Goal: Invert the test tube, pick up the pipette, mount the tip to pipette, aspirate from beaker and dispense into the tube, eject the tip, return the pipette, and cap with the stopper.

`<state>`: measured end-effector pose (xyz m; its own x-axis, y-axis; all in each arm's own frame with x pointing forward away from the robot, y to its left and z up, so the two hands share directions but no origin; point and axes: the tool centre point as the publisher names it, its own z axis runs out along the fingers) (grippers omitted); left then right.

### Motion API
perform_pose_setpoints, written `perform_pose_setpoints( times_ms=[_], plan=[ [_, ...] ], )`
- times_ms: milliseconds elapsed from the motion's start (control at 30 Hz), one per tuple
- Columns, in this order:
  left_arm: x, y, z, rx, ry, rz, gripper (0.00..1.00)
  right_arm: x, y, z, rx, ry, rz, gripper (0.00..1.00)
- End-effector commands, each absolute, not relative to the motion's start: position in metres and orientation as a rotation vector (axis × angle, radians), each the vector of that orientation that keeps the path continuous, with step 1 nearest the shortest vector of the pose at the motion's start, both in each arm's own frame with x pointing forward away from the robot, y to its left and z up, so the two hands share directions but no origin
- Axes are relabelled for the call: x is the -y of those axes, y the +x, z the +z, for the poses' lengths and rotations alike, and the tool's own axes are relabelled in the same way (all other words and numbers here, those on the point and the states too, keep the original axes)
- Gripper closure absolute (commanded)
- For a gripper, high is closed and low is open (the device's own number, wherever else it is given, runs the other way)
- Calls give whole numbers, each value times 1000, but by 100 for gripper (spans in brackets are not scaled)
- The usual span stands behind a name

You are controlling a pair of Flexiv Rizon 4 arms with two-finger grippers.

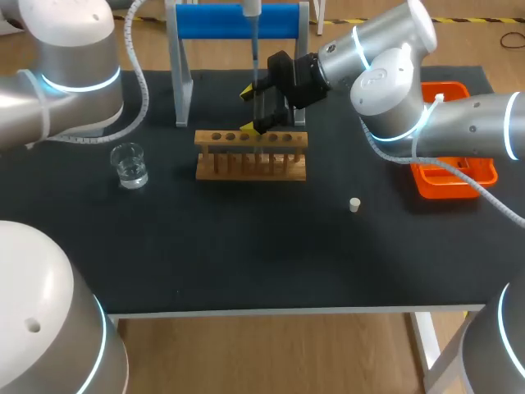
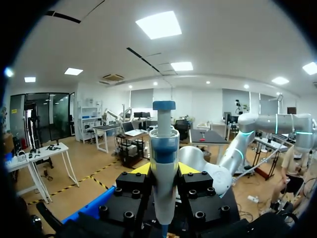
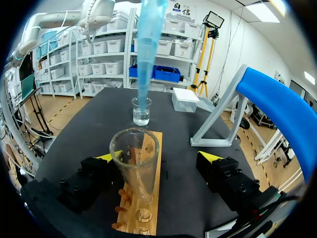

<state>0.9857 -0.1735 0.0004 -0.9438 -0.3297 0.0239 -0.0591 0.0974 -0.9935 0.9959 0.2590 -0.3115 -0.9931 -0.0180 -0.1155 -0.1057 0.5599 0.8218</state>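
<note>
My left gripper (image 2: 164,171) is shut on the white and blue pipette (image 2: 164,148), which stands upright between its yellow tips. In the head view the pipette (image 1: 253,49) comes down from the upper edge over the wooden rack (image 1: 251,154). Its pale blue tip (image 3: 147,49) hangs just above the mouth of the glass test tube (image 3: 133,163), which stands upright in the rack (image 3: 148,198). My right gripper (image 3: 157,158) is open, one finger on each side of the tube, and shows at the rack's back (image 1: 248,110). The beaker (image 1: 130,164) holds clear liquid. The white stopper (image 1: 354,204) lies on the mat.
A blue-topped stand (image 1: 238,20) with grey legs rises behind the rack. An orange tray (image 1: 451,176) lies at the right under my right arm. The beaker (image 3: 141,111) stands beyond the rack, ahead of the right gripper.
</note>
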Motion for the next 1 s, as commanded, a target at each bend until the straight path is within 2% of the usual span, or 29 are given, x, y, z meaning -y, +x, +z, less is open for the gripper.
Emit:
perform_pose_setpoints(
  times_ms=[33,1000],
  plan=[
    [175,988,-1,-2172,-391,-1945,100,-258,996,-310,-2697,-109,1423,0],
    [181,990,-21,-2190,-404,-1953,100,-258,996,-310,-2697,-109,1423,0]
  ],
)
